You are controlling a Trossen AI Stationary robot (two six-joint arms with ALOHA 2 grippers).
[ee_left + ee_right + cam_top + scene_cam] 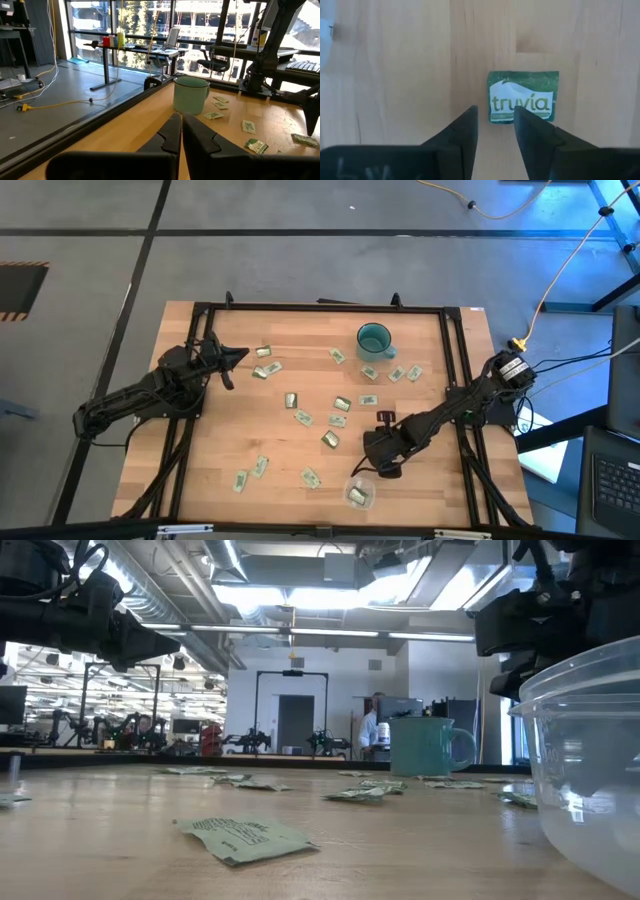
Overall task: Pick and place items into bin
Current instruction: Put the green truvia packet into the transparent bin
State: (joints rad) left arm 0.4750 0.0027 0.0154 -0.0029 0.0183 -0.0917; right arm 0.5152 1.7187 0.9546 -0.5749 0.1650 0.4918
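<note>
Reach-in step: right gripper, jaws parted and empty, hangs over a packet near the clear bowl; next, descend and pinch; left gripper waits, jaws closed.

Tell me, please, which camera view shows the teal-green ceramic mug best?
The left wrist view: the teal-green ceramic mug stands large and unobstructed. The low view shows it farther off with its handle; the high view only from above; the right wrist view not at all.

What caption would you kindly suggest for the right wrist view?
Right end effector, fingers apart, poised over a green-and-white packet lying flat on the wooden table.
</note>
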